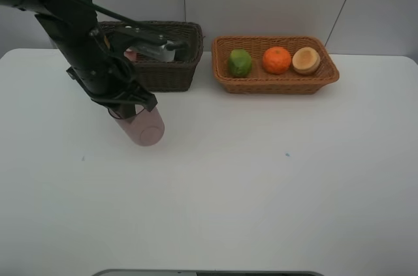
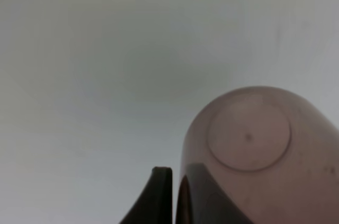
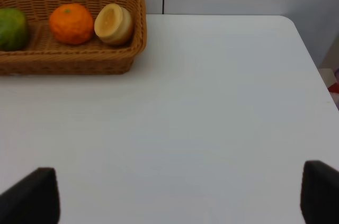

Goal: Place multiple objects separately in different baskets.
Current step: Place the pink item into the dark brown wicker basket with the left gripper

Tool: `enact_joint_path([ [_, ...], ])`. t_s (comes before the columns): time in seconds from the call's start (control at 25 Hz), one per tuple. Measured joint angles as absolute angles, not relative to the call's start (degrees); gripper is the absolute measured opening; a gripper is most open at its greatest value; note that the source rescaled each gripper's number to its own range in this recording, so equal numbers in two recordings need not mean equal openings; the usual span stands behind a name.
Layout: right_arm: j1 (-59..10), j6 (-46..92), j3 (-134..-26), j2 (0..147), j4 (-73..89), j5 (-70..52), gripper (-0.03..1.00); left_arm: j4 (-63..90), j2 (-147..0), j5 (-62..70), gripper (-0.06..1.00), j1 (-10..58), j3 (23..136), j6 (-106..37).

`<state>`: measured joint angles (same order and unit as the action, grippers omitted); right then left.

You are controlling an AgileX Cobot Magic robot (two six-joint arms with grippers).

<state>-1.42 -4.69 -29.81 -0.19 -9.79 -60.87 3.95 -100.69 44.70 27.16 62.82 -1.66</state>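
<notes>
My left fingers [image 2: 172, 197] are clamped on the mauve cup [image 1: 142, 126], tipped over the table [image 1: 261, 178] just before the dark basket [image 1: 157, 54]. My right fingers [image 3: 32, 197] stand wide, empty. The tan basket [image 1: 274, 83] holds lime [image 1: 240, 62], mandarin [image 1: 277, 60] and a pale fruit [image 1: 305, 60].

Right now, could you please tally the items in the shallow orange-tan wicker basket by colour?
Green round fruit: 1
Orange mandarin: 1
Beige, cup-shaped round item: 1
Total in the orange-tan wicker basket: 3
</notes>
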Motion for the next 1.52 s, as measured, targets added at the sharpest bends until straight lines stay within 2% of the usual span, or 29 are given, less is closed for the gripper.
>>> enact_joint_path([
  [0.36,-1.4,-4.7,-29.8,-0.2,-9.8,-60.9,0.92,2.8,-100.1,54.5,0.0,22.3,76.9,7.3],
  [0.8,-1.4,-4.7,-29.8,-0.2,-9.8,-60.9,0.92,-2.4,-100.1,56.9,0.0,9.6,81.4,10.2],
  [1.04,-1.4,-4.7,-29.8,-0.2,-9.8,-60.9,0.92,-5.9,-101.0,52.0,0.0,5.1,81.4,12.9],
  [1.52,-1.4,-4.7,-29.8,-0.2,-9.8,-60.9,0.92,-6.2,-110.6,38.0,0.0,4.9,83.9,13.0],
])
